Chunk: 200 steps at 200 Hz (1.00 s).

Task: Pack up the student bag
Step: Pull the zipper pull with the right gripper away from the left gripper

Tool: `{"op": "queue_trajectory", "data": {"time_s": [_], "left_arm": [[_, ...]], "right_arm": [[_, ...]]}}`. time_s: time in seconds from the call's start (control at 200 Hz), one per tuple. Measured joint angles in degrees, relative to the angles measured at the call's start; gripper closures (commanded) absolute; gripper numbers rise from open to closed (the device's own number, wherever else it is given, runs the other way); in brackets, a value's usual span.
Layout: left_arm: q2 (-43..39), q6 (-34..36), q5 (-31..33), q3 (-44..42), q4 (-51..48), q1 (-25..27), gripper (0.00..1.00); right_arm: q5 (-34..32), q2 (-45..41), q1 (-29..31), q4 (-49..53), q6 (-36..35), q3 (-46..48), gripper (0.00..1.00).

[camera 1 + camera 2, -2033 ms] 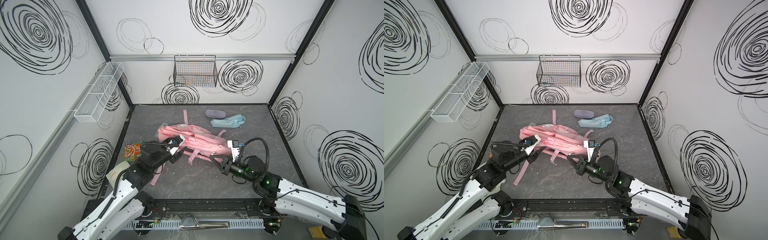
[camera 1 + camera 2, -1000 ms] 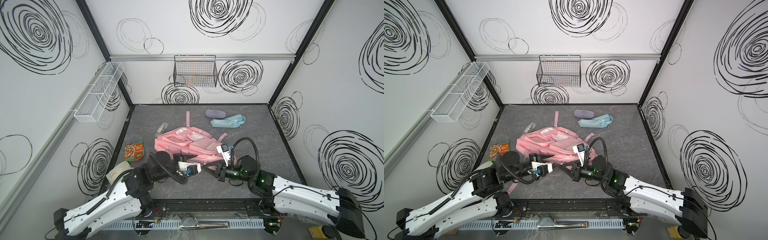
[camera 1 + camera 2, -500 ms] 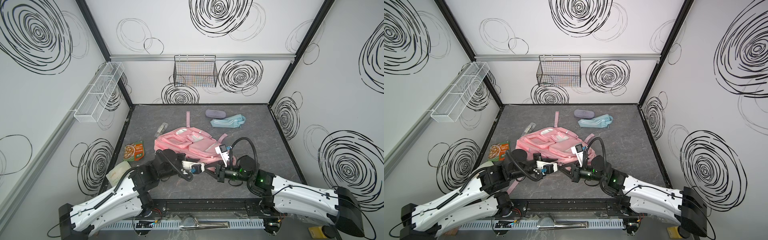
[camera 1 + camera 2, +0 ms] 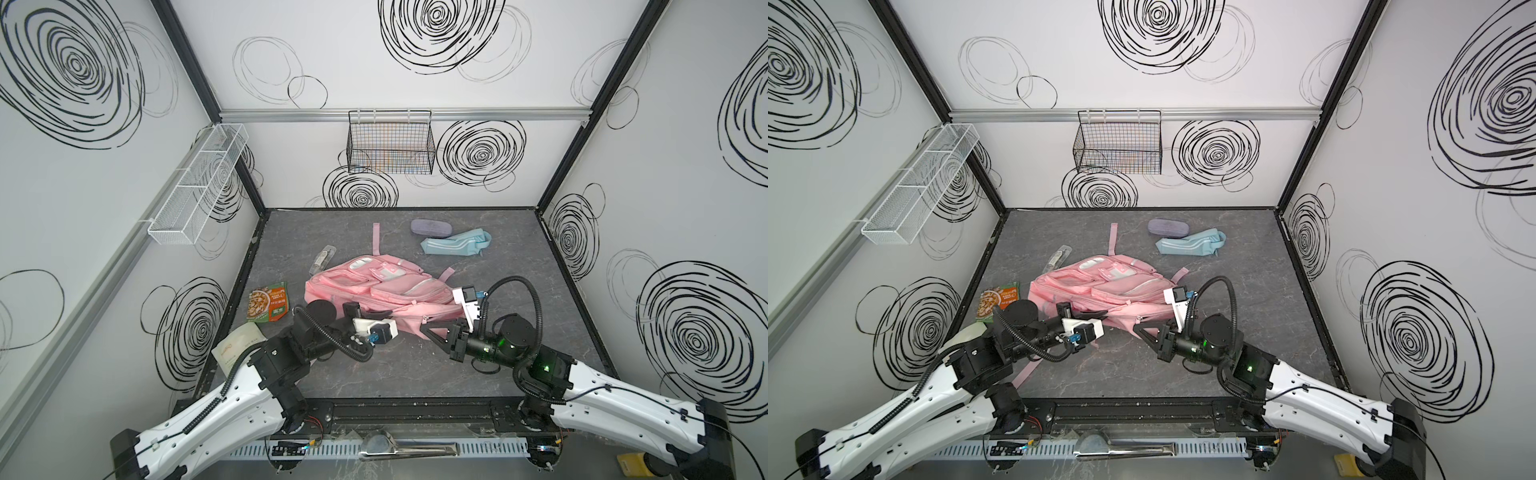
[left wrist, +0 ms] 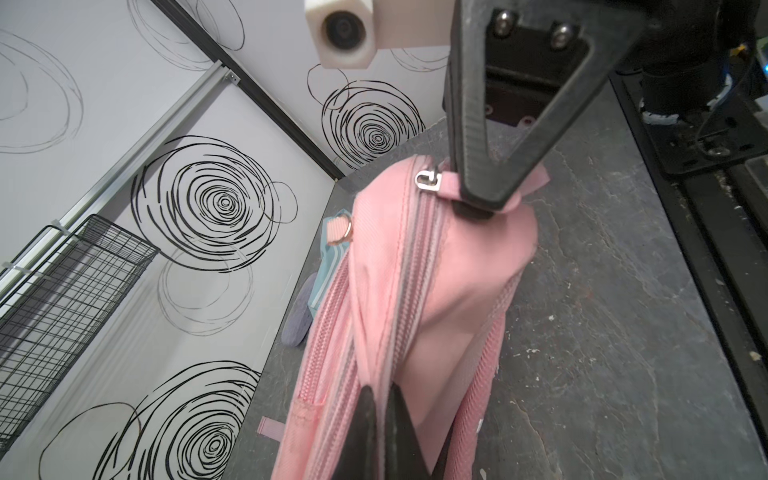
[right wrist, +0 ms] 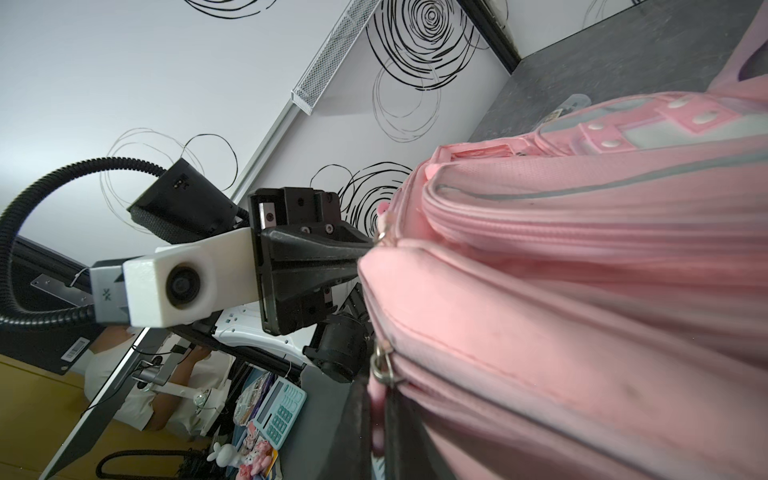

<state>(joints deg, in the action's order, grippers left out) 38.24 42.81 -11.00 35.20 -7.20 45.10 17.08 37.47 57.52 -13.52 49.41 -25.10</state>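
The student bag (image 4: 374, 289), a pink backpack, lies front side up in the middle of the table in both top views (image 4: 1100, 286). My left gripper (image 4: 387, 311) is at its near edge. In the left wrist view it (image 5: 381, 419) is shut on a fold of pink fabric beside the zipper line. My right gripper (image 4: 424, 326) meets the bag's near right corner. In the right wrist view it (image 6: 376, 415) is shut on the pink zipper pull tab (image 6: 379, 395) below its metal ring (image 6: 380, 365). The two grippers face each other along the bag's edge.
A green-and-orange snack packet (image 4: 268, 301) and a white pouch (image 4: 237, 347) lie at the left. A clear wrapped item (image 4: 323, 255) lies behind the bag. A light-blue pouch (image 4: 455, 243) and a purple case (image 4: 430, 227) lie at the back. A black wire basket (image 4: 390, 143) and a white mesh shelf (image 4: 199, 183) hang on the walls.
My left gripper moved in to the bag's near edge and shut on the fabric. The right gripper kept its hold on the pull tab and barely moved.
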Motion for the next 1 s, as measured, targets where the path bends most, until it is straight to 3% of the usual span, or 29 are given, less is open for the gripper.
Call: {"op": "queue_trajectory", "data": {"time_s": [0.36,0.44,0.53,0.6,0.825,1.001], "left_arm": [[-2.3,-1.4,-0.1,-1.5,2.8,-3.5,1.00],[-2.6,-1.2,-0.4,-1.2,1.6,-3.8,0.45],[-2.3,-1.9,-0.3,1.0,-1.4,-3.8,0.36],[-1.2,-2.6,-0.4,3.6,-4.0,-2.2,0.33],[7.2,-5.0,2.6,11.6,-6.5,10.5,0.34],[13.9,-8.2,5.0,12.6,-8.3,11.5,0.39]], "right_arm": [[-0.8,-10.7,-6.3,7.6,2.3,1.6,1.00],[-0.3,-10.8,-6.7,6.1,2.3,2.1,1.00],[1.6,-7.8,-7.2,3.6,2.3,2.1,1.00],[3.4,-4.7,-7.2,1.5,2.3,1.7,1.00],[6.0,0.8,-2.9,-0.5,2.0,1.2,1.00],[4.7,0.1,-0.7,-2.7,1.9,1.8,1.00]]}}
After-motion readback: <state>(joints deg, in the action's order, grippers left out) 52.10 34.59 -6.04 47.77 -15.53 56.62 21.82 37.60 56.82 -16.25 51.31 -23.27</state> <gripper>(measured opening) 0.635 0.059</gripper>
